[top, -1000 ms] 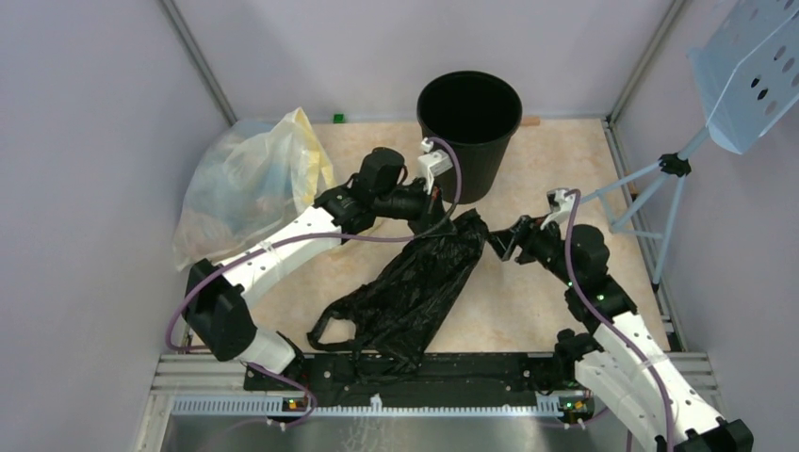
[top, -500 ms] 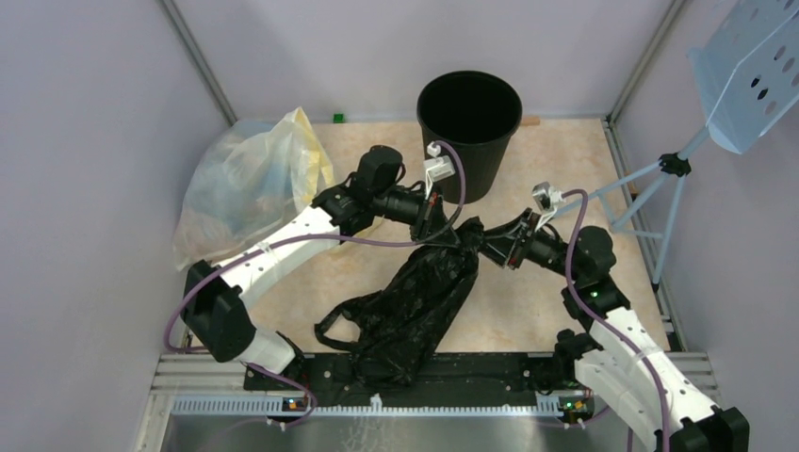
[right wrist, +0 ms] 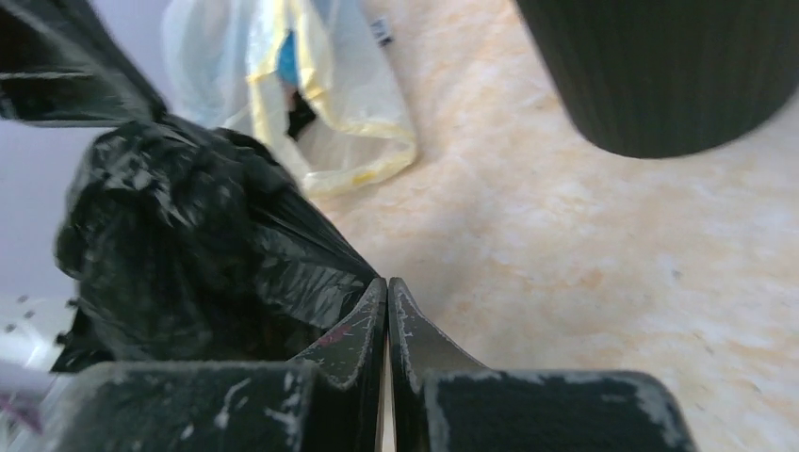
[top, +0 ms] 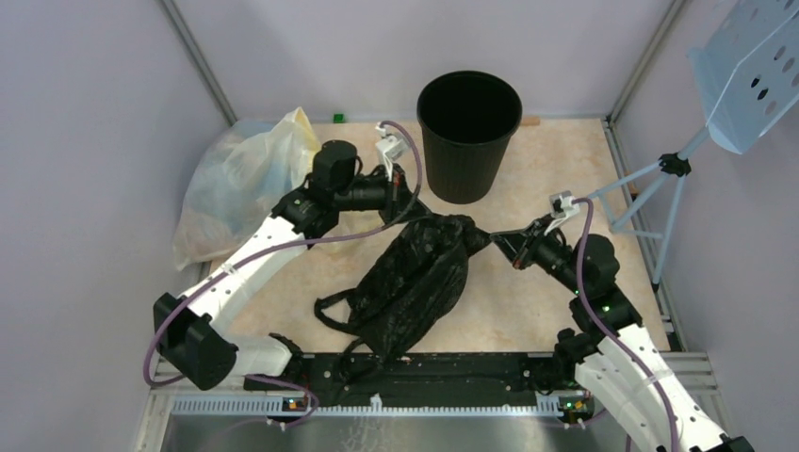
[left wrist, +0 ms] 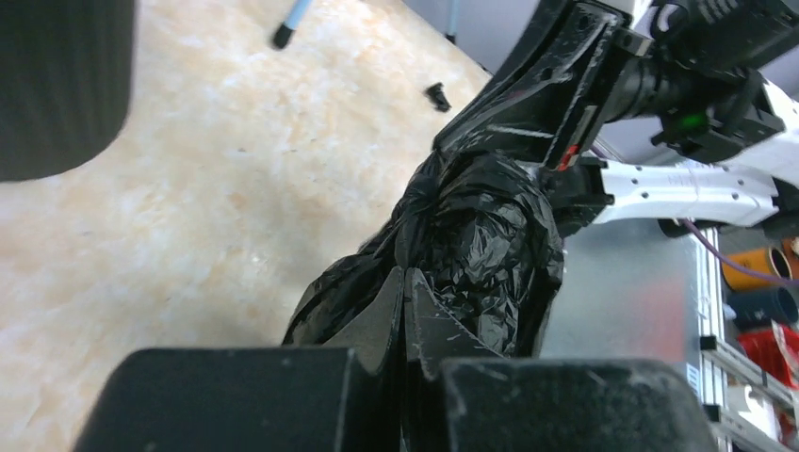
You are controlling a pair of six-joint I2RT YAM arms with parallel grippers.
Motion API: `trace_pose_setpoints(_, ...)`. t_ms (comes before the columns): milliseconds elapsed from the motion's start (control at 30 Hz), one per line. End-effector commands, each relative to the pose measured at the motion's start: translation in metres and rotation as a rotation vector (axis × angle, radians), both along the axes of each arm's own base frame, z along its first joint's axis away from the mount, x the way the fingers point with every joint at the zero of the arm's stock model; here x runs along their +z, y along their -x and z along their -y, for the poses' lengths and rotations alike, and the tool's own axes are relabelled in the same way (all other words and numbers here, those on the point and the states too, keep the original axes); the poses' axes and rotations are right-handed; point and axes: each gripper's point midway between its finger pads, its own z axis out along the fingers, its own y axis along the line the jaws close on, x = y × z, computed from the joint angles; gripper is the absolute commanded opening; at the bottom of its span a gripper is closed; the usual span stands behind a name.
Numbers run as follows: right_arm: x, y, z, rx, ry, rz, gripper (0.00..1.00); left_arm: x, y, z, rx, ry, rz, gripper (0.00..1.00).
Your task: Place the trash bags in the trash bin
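Beige table [top: 546, 169] inside grey walls, with the bin [top: 469, 141] upright at the far edge and a yellow bag [top: 245, 184] at far left.

Changes against 1 second ago:
1. The right gripper [top: 495, 237], then open and clear of the black bag [top: 415, 278], is now closed on the bag's far-right corner.
2. The left gripper [top: 413, 209] has drawn leftward, away from the bin wall. Its jaws are pinched on the bag's far end as before.
3. The bag has bunched shorter, and its near end still reaches the base rail.

Bag position: on the table in front of the bin, not inside it. Its long axis runs diagonally, from near-left to far-right. The gathered far end points toward the bin and sits between the 2 grippers. 1 loop handle [top: 330, 315] trails at the near-left end.

Wrist views: each shows closed fingertips with crinkled black film caught at them.
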Motion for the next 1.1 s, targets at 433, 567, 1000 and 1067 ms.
trace_pose_setpoints(433,0.025,0.006,0.002,0.009,0.007,0.062,0.39,0.005,-0.027,-0.035,0.167,0.009,0.003,0.0)
trace_pose_setpoints(567,0.047,0.022,-0.026,0.216,-0.064,0.09,0.68,-0.003,-0.032,-0.031,0.188,0.027,-0.043,0.0)
trace_pose_setpoints(1000,0.048,-0.011,-0.066,0.194,-0.037,-0.032,0.55,-0.022,-0.03,0.006,0.165,0.047,-0.11,0.0)
trace_pose_setpoints(1067,0.037,-0.023,-0.058,0.112,-0.007,-0.068,0.47,-0.024,-0.029,0.007,0.161,0.048,-0.114,0.0)
